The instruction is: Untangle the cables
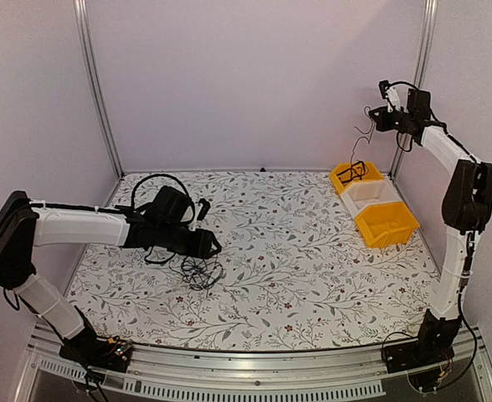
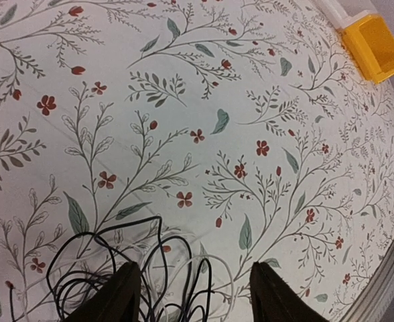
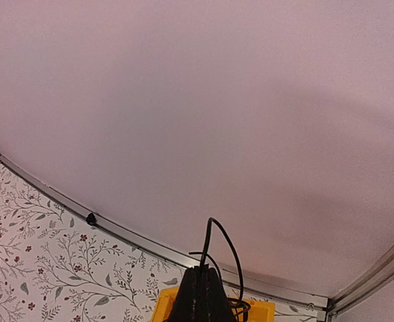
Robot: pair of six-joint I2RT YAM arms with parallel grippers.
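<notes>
Top external view: 1 strand (image 3: 209, 228) pinched in closed right gripper (image 1: 378, 117), held high over far yellow bin (image 1: 340, 177). Other cables (image 1: 201, 270) bunched on table (image 1: 296, 276) below left gripper (image 1: 208, 244), jaws spread. Judged partway; bunch not yet untangled.

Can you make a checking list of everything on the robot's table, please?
Surface: flowery cloth, lying flat.
Job's things: tangled bunch on the cloth; single cable held up high; another cable in the far yellow bin.
Clutter: white bin, near yellow bin.
Pincers: left pincer open over the bunch; right pincer shut on the single cable.
Cables: robot wiring loops on the left arm.
Surroundings: plain walls, metal frame posts.
</notes>
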